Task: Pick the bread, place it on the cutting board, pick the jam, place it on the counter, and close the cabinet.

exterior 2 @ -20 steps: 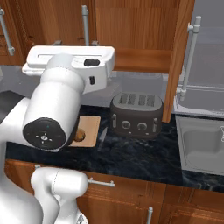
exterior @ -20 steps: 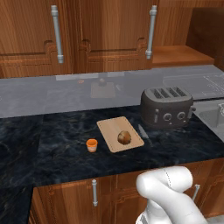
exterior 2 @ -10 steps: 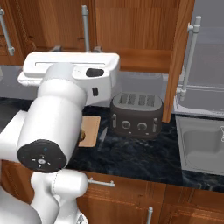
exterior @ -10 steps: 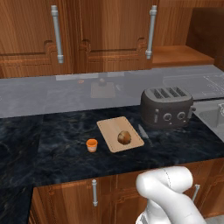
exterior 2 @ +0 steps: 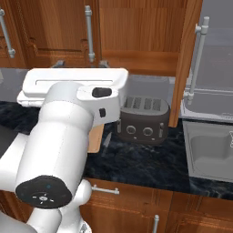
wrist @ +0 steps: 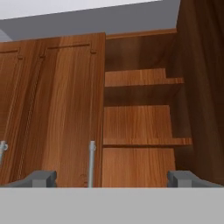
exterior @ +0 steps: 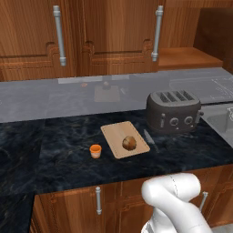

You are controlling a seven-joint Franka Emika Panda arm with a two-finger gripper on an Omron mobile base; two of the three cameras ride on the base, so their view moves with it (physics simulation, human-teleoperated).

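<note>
Left base view: the bread (exterior: 129, 143) sits on the cutting board (exterior: 113, 135), near its middle. The jam (exterior: 95, 151) stands on the counter (exterior: 54, 145), just left of the board and not touching it. A toaster (exterior: 173, 111) stands to the right, apart from the board. Dark counter lies open to the left of the jam.

Right base view: the white arm hides most of the board (exterior 2: 95, 139). The cabinet (exterior 2: 136, 32) has its right door (exterior 2: 185, 59) swung out, edge toward us, beside the toaster (exterior 2: 142, 119). A sink (exterior 2: 210, 152) lies to the right.

Hand view: the gripper (wrist: 111, 178) is spread wide open and holds nothing. It faces the cabinet's bare shelves (wrist: 140, 109), next to a closed door (wrist: 65, 109) with a long handle (wrist: 92, 162).
</note>
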